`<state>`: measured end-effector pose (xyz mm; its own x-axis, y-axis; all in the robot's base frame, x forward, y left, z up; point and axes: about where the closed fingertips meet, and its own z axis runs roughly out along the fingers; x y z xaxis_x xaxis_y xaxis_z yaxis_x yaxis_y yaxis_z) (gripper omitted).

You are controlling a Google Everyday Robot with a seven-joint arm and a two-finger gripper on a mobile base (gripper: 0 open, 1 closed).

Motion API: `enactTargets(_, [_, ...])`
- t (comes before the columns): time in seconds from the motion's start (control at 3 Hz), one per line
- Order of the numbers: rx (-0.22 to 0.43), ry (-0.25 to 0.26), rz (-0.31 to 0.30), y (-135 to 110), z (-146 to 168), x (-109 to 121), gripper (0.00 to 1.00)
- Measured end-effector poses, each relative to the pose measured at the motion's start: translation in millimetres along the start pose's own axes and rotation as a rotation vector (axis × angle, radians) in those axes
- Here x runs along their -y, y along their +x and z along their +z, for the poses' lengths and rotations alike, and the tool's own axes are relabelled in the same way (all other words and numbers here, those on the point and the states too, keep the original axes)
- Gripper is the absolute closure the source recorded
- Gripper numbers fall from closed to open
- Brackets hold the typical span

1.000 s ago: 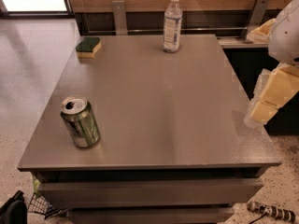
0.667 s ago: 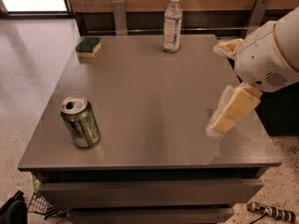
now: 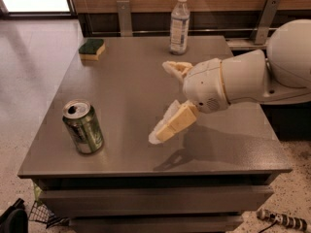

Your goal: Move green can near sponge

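The green can (image 3: 83, 126) stood upright near the front left corner of the grey surface (image 3: 126, 81), its opened silver top showing. The sponge (image 3: 92, 48) lay at the far left corner, dark side up, well apart from the can. A clear plastic bottle (image 3: 179, 23) stood at the far edge. The white arm (image 3: 243, 76) reached in from the right. The claw (image 3: 164, 100) hung over the middle of the surface, its two fingers (image 3: 171, 124) spread wide and pointing left.
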<state>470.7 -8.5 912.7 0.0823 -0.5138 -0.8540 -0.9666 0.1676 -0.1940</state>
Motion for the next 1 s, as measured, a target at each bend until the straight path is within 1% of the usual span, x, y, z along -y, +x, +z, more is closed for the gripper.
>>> enactTargets(0.33, [0.130,-0.051,0.061,-10.1,33.9,-5.5,0.00])
enactTargets(0.67, [0.130,-0.051,0.061,-10.1,33.9,-5.5,0.00])
enactTargets(1.0, [0.154,-0.065,0.070,-11.4,42.6,-9.8,0.00])
